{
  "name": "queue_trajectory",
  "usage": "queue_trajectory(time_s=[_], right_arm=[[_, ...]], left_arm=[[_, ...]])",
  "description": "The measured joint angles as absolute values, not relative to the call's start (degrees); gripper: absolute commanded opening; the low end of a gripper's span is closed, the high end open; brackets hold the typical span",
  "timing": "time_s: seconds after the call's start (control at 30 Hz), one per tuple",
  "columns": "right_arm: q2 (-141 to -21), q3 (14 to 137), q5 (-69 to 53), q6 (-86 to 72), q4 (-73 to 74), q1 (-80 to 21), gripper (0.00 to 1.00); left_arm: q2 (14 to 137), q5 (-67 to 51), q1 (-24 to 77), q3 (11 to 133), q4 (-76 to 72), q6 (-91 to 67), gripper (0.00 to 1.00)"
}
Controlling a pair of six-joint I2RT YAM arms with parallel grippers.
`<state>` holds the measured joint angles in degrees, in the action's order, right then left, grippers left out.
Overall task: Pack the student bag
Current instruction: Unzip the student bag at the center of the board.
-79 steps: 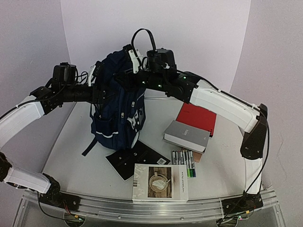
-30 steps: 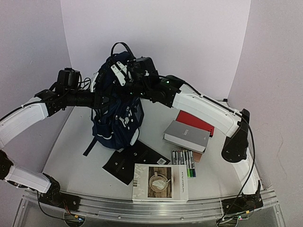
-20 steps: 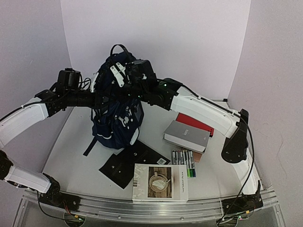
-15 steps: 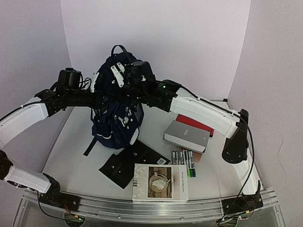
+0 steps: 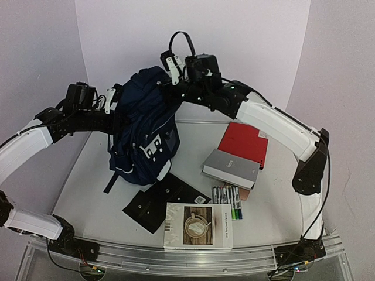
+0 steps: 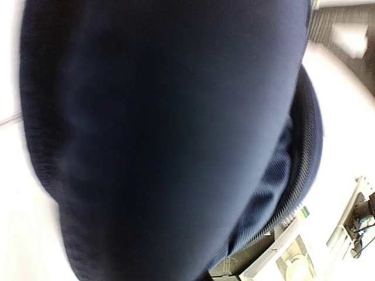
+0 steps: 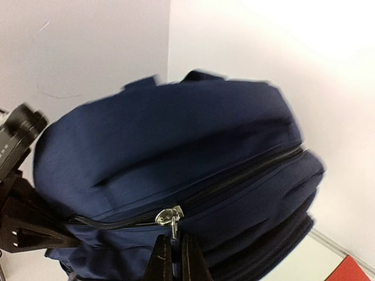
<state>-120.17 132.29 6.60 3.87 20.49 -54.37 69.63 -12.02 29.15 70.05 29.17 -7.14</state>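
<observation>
Tabletop (image 5: 88, 175) white, lilac walls (image 5: 246, 41) behind student bag (image 5: 146, 129).

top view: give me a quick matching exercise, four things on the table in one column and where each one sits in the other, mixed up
Things
1. student bag
2. red book
3. markers
4. white book with a cup picture

Places
a. nearest the table front edge
b. upright between the two arms
c. partly under the grey book
d. in a row, right of the black folder

Pairs: 1-b, 2-c, 3-d, 4-a
</observation>
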Motion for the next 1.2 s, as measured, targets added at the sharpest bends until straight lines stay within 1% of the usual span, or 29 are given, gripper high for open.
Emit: queue_trajectory(time_s=[0.13,0.37,0.43,0.57,0.73,0.77,0.83,0.9,0.97,1.07,1.2], right_arm=[[-117.77,131.91,5.52,2.94,22.06,-51.04,0.0],[-116.99,129.8,3.58,-1.02,21.43,-47.73,0.0],[-116.5,128.27,1.08,-2.83,21.0,-45.47,0.0],[-114.65,123.52,-8.0,-6.11,19.55,-41.17,0.0],[-111.6,117.77,-16.8,-8.29,17.88,-39.16,0.0],[-111.05,116.52,-18.03,-8.56,17.33,-38.87,0.0],[-109.96,114.1,-20.64,-8.91,16.75,-38.06,0.0],[-109.2,112.49,-23.18,-9.22,16.63,-37.16,0.0],[-108.86,111.75,-25.79,-9.92,16.58,-36.13,0.0],[-108.86,111.72,-28.53,-11.23,16.52,-35.26,0.0],[-108.86,111.74,-29.66,-12.54,16.47,-35.11,0.0]], left_arm=[[69.29,-10.37,29.06,70.17,30.41,-5.9,0.0],[67.4,-8.34,27.59,70.19,32.38,-4.17,0.0],[67.01,-8.78,26.24,70.77,33.15,-3.63,0.0],[67.16,-10.97,22.66,72.62,33.79,-2.59,0.0],[68.1,-11.1,20.64,74.07,35.64,-1.58,0.0],[68.4,-10.86,20.49,74.58,36.14,-1.53,0.03],[69.31,-10.91,20.21,75.95,37.33,-1.42,0.14],[70.2,-12.2,19.73,77.55,38.52,-1.3,0.32],[71.1,-15.35,18.94,79.68,39.69,-0.79,0.46],[72.56,-21.39,18.32,84.12,40.45,-1.35,0.57],[75.16,-29.78,19.81,91.12,39.97,-1.57,0.63]])
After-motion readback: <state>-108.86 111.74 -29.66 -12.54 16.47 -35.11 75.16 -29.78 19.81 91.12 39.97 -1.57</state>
